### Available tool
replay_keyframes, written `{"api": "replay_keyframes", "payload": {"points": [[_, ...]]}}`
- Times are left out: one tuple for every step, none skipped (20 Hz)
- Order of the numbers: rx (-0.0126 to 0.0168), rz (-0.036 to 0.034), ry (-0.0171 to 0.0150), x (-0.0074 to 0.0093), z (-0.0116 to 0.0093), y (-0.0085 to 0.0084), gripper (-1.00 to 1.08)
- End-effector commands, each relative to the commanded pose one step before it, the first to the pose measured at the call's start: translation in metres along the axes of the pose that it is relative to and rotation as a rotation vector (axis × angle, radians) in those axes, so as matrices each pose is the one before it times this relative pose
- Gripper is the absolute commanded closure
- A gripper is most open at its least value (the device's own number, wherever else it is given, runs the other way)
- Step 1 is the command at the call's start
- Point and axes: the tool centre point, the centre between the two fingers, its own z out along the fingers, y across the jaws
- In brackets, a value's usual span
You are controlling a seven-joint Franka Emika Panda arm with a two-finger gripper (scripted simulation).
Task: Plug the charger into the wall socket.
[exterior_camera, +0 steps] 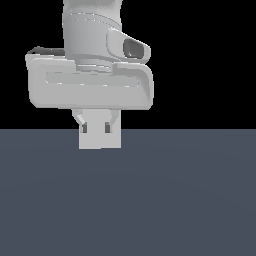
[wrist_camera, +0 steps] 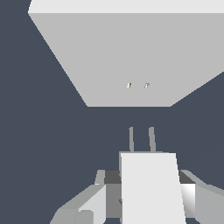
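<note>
white charger [wrist_camera: 151, 188] clamped in closed pincer [wrist_camera: 144, 199], prongs short of wall socket [wrist_camera: 131, 52]

arm – over grey floor | jaws [exterior_camera: 96, 128] – closed on charger [exterior_camera: 100, 139] | charger – off floor

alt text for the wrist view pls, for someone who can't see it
The tool holds a white charger whose two thin prongs point toward a flat white wall socket, with a gap of dark surface between them. The socket's two tiny slots, one orange-tinted, sit roughly in line with the prongs.
</note>
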Motion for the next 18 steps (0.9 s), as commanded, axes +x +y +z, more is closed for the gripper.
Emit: {"api": "replay_keyframes", "payload": {"points": [[-0.0003, 0.00043, -0.00006, 0.00004, -0.00004, 0.00017, 1.08], [0.0, 0.0, 0.0, 0.0, 0.0, 0.0, 1.08], [0.0, 0.0, 0.0, -0.00009, -0.00003, 0.00003, 1.08], [0.0, 0.0, 0.0, 0.0002, 0.00006, 0.0, 1.08], [0.0, 0.0, 0.0, 0.00061, 0.00018, 0.00001, 1.08], [0.0, 0.0, 0.0, 0.00102, 0.0003, 0.00002, 1.08], [0.0, 0.0, 0.0, 0.00142, 0.00042, 0.00002, 1.08], [0.0, 0.0, 0.0, 0.00183, 0.00054, 0.00003, 1.08], [0.0, 0.0, 0.0, 0.00223, 0.00066, 0.00003, 1.08], [-0.00033, -0.0003, -0.00021, 0.00261, 0.00089, -0.00011, 1.08], [0.0, 0.0, 0.0, 0.00302, 0.0009, 0.00004, 1.08], [0.0, 0.0, 0.0, 0.0034, 0.00101, 0.00004, 1.08], [0.0, 0.0, 0.0, 0.00378, 0.00113, 0.00004, 1.08], [-0.00042, -0.00024, 0.00003, 0.00406, 0.00118, -0.00008, 1.08], [0.0, 0.0, 0.0, 0.00374, 0.00111, 0.00002, 1.08], [0.0, 0.0, 0.0, 0.00333, 0.00099, 0.00001, 1.08], [0.0, 0.0, 0.0, 0.00292, 0.00087, 0.0, 1.08], [0.0, 0.0, 0.0, 0.00252, 0.00075, -0.00001, 1.08]]}}
